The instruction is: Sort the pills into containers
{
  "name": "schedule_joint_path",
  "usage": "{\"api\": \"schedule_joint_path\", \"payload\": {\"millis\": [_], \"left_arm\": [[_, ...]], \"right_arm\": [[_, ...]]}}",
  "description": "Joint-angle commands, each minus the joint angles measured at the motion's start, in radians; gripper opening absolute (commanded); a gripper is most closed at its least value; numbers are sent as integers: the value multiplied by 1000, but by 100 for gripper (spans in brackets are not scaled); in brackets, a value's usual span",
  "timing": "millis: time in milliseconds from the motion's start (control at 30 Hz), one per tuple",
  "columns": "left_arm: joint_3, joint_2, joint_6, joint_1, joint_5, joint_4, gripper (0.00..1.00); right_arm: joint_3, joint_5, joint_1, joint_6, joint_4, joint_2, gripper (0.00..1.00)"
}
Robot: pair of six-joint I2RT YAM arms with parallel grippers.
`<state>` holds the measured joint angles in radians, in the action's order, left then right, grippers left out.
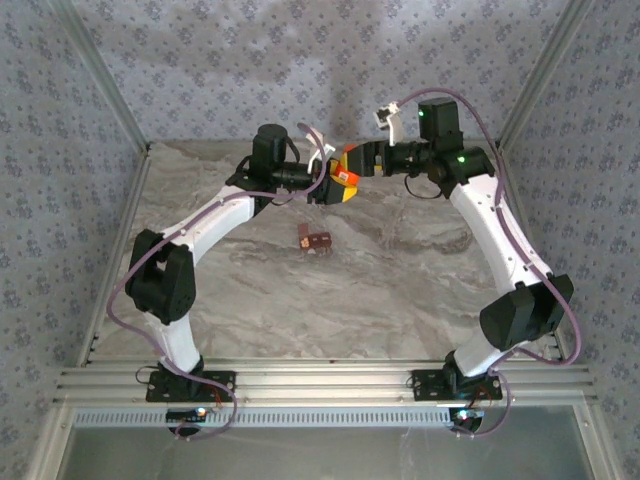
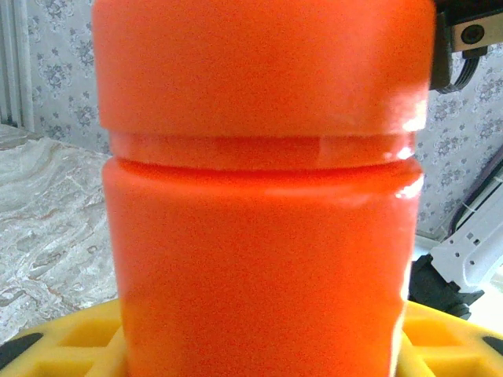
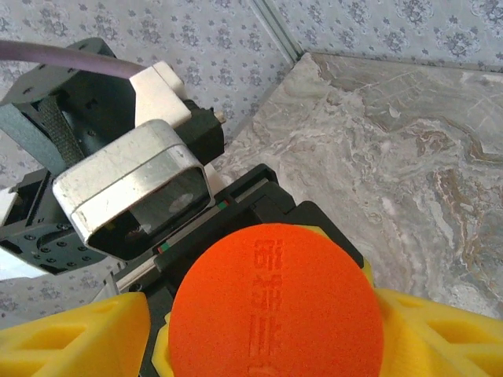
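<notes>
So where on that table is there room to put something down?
Bare marble table lies in front of the brown containers, between the left arm and right arm. It's crowded at the back, where both meet around the orange bottle.

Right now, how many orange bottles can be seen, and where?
1. The orange bottle is held up between the two arms, above the far middle of the table. The left fingers grip its body; the right fingers flank its cap. Another could hide behind the arms.
</notes>
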<state>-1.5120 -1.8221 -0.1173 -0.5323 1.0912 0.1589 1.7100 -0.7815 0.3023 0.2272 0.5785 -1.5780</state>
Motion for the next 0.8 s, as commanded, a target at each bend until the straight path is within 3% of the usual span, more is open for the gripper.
{"api": "schedule_joint_path", "payload": {"millis": [0, 200, 400, 533, 667, 767], "left_arm": [[-8, 21, -1, -4, 17, 30, 0], [-8, 24, 5, -5, 15, 25, 0], [-13, 23, 7, -6, 12, 22, 0], [-14, 24, 8, -6, 9, 21, 0], [-9, 30, 8, -9, -20, 24, 0], [4, 40, 18, -16, -87, 33, 0]], "right_arm": [[0, -14, -11, 41, -40, 23, 73], [-6, -17, -15, 52, -41, 18, 73], [-13, -22, -6, 53, -44, 12, 53], [-15, -9, 4, 52, -38, 13, 46], [-22, 80, 23, 75, -23, 18, 37], [-49, 229, 50, 166, -31, 28, 33]]}}
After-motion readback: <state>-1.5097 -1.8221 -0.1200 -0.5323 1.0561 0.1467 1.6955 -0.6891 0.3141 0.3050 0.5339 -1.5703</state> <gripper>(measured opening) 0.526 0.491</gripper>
